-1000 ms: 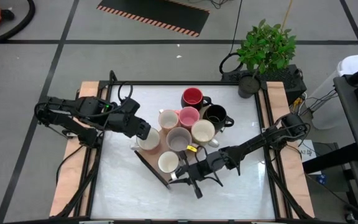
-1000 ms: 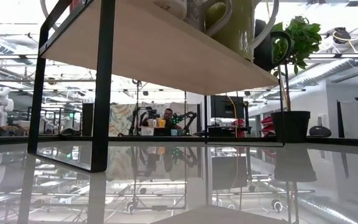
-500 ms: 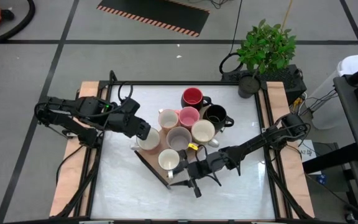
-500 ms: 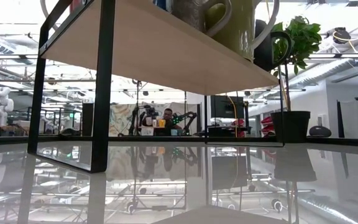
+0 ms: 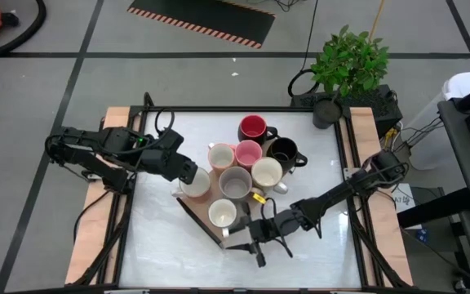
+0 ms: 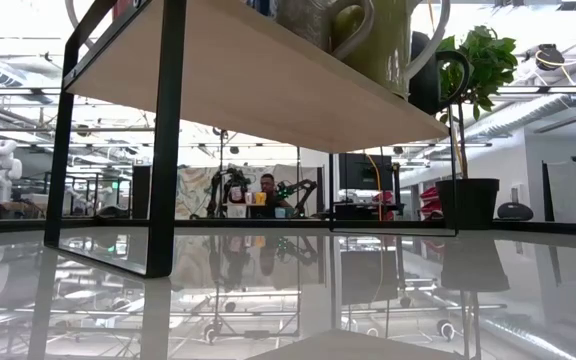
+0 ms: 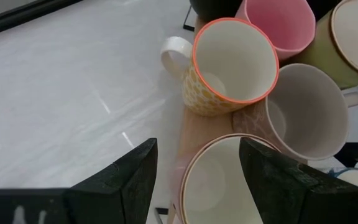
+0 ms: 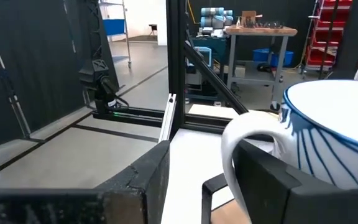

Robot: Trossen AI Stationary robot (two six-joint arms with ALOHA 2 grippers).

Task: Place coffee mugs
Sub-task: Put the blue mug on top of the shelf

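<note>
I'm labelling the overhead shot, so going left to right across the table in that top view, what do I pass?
Left gripper → cream mug under it → grey mug → black mug → green plant past the table's far right corner.

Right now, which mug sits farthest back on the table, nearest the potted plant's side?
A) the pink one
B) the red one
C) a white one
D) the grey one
B: in the overhead view the red mug lies at the far end of the cluster, beyond the pink mug.
</note>
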